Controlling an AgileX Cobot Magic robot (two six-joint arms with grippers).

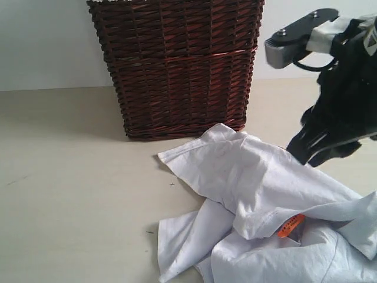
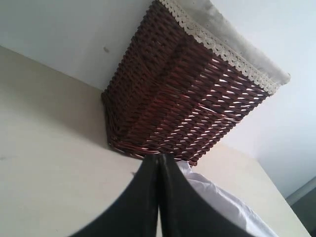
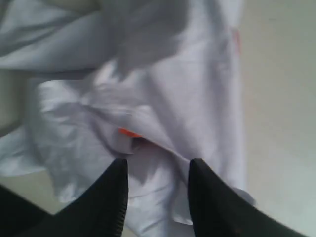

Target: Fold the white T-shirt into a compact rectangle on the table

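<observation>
Lying crumpled beside a woven basket [image 1: 182, 65] is the white T-shirt [image 1: 259, 183]; left jaws closed; right jaws apart.

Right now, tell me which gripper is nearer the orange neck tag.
Right. The right gripper hangs over the orange neck tag; the left gripper is held high above the table, away from the white T-shirt, facing the basket.

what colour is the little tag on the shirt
Orange tag, clearest in the exterior view.

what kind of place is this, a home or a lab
Likely a lab bench staged for laundry folding: a crumpled white cotton T-shirt lies on a pale cream table by a dark brown wicker basket, with a black robot gripper above it.
</observation>
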